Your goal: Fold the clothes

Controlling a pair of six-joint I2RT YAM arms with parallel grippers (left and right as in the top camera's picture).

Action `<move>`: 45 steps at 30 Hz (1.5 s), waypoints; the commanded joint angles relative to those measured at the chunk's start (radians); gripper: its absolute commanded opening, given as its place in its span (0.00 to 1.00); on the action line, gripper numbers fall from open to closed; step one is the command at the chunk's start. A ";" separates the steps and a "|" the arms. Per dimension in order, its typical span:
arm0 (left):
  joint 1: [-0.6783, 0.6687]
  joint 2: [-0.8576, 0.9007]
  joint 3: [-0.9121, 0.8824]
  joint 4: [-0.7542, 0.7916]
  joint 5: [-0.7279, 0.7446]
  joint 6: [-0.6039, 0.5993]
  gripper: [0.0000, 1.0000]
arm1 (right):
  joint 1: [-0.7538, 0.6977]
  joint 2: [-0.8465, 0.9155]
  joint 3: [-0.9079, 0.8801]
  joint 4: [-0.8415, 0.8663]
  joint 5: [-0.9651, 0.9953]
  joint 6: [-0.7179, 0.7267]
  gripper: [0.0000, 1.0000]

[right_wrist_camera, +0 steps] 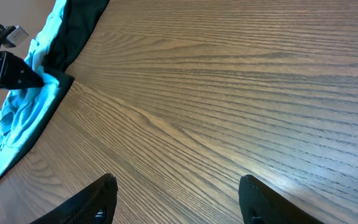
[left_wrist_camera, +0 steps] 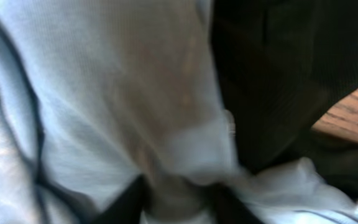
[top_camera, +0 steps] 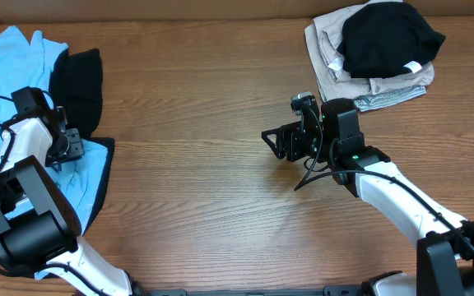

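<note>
A light blue T-shirt [top_camera: 15,49] lies crumpled at the table's left edge, with a black garment [top_camera: 79,86] partly under and beside it. My left gripper [top_camera: 71,148] is down on the shirt and closing on a fold of its blue fabric [left_wrist_camera: 104,93]; the black garment [left_wrist_camera: 278,68] lies just to its right. My right gripper [top_camera: 274,141] hovers over bare wood mid-table, open and empty [right_wrist_camera: 179,199]. The right wrist view shows the blue shirt [right_wrist_camera: 17,118] and the left gripper [right_wrist_camera: 39,78] far off at its left.
A stack of folded clothes sits at the back right: a black piece [top_camera: 389,37] on top of grey and beige ones [top_camera: 327,57]. The wooden table [top_camera: 204,99] stretches bare between the two arms.
</note>
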 commanded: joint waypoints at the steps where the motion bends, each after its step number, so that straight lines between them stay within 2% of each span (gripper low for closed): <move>1: 0.002 0.032 0.019 0.004 0.010 0.012 0.05 | 0.003 0.000 0.018 0.010 0.026 0.004 0.66; 4: 0.001 0.025 0.032 -0.005 0.010 0.011 0.04 | 0.003 0.000 0.018 0.010 0.026 0.003 0.66; 8: -0.002 0.009 0.121 -0.095 0.009 -0.028 0.04 | 0.003 0.000 0.018 0.010 0.026 0.003 0.66; 13: -0.007 0.003 0.353 -0.325 0.029 -0.119 0.04 | 0.003 -0.003 0.019 0.010 0.025 0.030 0.65; 19: -0.031 0.002 0.677 -0.639 0.115 -0.127 0.05 | 0.003 -0.081 0.045 -0.043 0.022 0.053 0.64; 20: -0.036 0.002 0.716 -0.672 0.113 -0.126 0.12 | 0.003 -0.099 0.053 -0.063 0.022 0.053 0.64; 21: -0.042 0.002 0.755 -0.700 0.109 -0.126 0.26 | 0.003 -0.120 0.061 -0.085 0.022 0.053 0.64; 22: -0.046 0.002 0.782 -0.715 0.110 -0.126 0.35 | 0.003 -0.140 0.067 -0.105 0.021 0.053 0.64; 23: -0.049 0.002 0.798 -0.717 0.111 -0.126 0.36 | 0.003 -0.159 0.069 -0.121 0.022 0.053 0.64; 24: -0.051 0.002 0.801 -0.717 0.113 -0.125 0.24 | 0.003 -0.179 0.069 -0.135 0.022 0.053 0.64; 25: -0.053 0.002 0.801 -0.720 0.114 -0.121 0.04 | 0.003 -0.192 0.069 -0.150 0.022 0.053 0.65; 31: -0.055 0.003 0.739 -0.735 0.156 -0.095 0.04 | 0.003 -0.213 0.068 -0.266 0.023 0.053 0.64; 32: -0.055 0.003 0.722 -0.742 0.161 -0.096 0.06 | 0.003 -0.213 0.068 -0.296 0.023 0.053 0.64; 33: -0.055 0.003 0.703 -0.751 0.163 -0.097 0.15 | 0.003 -0.213 0.068 -0.320 0.023 0.053 0.64; 34: -0.055 0.003 0.677 -0.760 0.166 -0.097 0.29 | 0.003 -0.213 0.068 -0.347 0.026 0.053 0.65; 35: -0.056 0.003 0.653 -0.766 0.166 -0.097 0.40 | 0.003 -0.213 0.068 -0.368 0.026 0.052 0.65; 37: -0.055 0.003 0.581 -0.765 0.166 -0.100 0.51 | 0.003 -0.213 0.068 -0.409 0.026 0.052 0.66; 41: -0.052 0.003 0.444 -0.729 0.159 -0.129 0.51 | 0.003 -0.212 0.068 -0.441 0.026 0.052 0.69; 45: -0.043 0.002 0.290 -0.642 0.132 -0.203 0.44 | 0.003 -0.212 0.068 -0.444 0.026 0.052 0.70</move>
